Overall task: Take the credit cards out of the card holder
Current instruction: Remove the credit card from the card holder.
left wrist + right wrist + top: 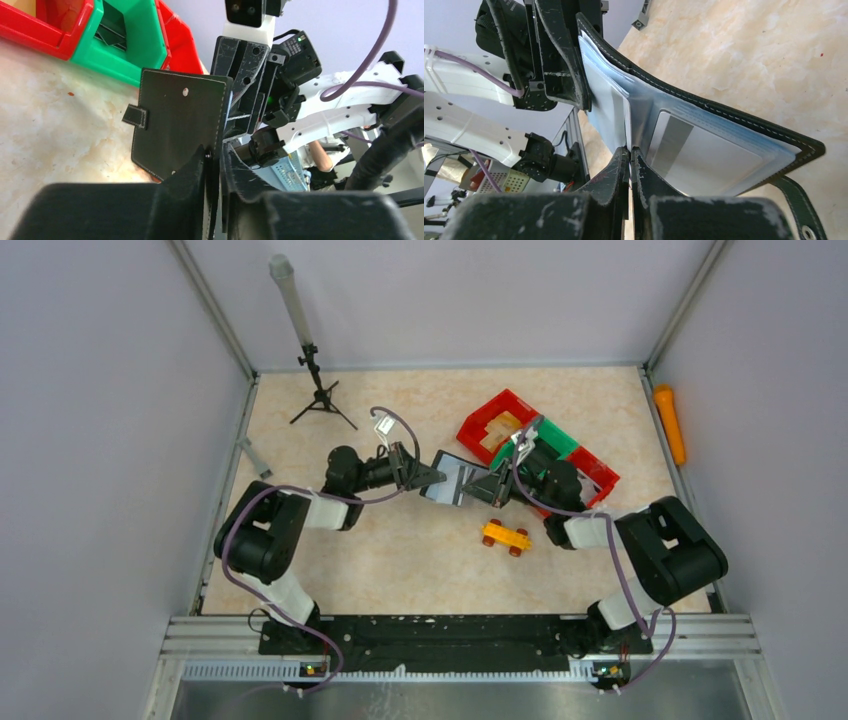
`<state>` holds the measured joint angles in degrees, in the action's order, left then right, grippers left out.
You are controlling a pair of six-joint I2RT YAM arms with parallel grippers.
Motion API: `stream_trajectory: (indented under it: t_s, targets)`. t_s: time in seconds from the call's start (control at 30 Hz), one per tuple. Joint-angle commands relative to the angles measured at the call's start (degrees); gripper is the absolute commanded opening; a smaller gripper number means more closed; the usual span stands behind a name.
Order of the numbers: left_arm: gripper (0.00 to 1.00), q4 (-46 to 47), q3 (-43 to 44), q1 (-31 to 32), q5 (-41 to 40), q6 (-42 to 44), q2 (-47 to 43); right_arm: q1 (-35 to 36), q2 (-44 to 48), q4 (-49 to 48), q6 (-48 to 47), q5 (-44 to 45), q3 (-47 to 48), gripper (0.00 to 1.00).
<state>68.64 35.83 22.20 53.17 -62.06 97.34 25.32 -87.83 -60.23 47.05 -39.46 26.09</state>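
left hand [214, 151]: fingers slightly apart astride an edge of the card holder [180, 125]; cannot tell whether they clamp it
right hand [629, 150]: fingers pressed together on the holder's clear inner sleeve
card holder: open, held above the mid tabletop [400, 560], between both hands
card [709, 160]: pale, inside a sleeve pocket

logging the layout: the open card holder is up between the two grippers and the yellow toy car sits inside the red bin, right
No. The top view shows the yellow toy car lying on the table, nearer than the red bin, not inside it. The rest, about the card holder, is right.
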Motion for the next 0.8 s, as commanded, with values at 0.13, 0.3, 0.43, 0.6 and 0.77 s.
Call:
stream_trajectory:
  t_s: [0.13, 0.3, 0.43, 0.6, 0.77]
  targets:
    - [0.0, 6.31, 0.09, -0.35, 1.72, -1.36, -1.2, -0.18, -0.41, -1.45, -1.02, 0.97, 2.44, 0.0]
    - [0.14, 0.2, 0.78, -0.31, 1.01, 2.12, -2.35, -0.18, -0.45, -1.54, -0.94, 0.84, 2.47, 0.0]
    - [0.37, -0.93, 0.87, -0.15, 0.82, 3.1, -2.46, -0.18, -0.63, -2.11, -0.77, 0.54, 2.42, 0.0]
    - [0.17, -8.32, 2.03, -0.01, -0.35, 6.57, -2.93, -0.17, -0.71, -2.28, -0.47, 0.54, 2.45, 0.0]
    - [0.0, -8.52, 1.94, -0.1, -0.66, 6.37, -3.0, -0.33, -0.69, -1.73, -0.47, 1.04, 2.43, 0.0]
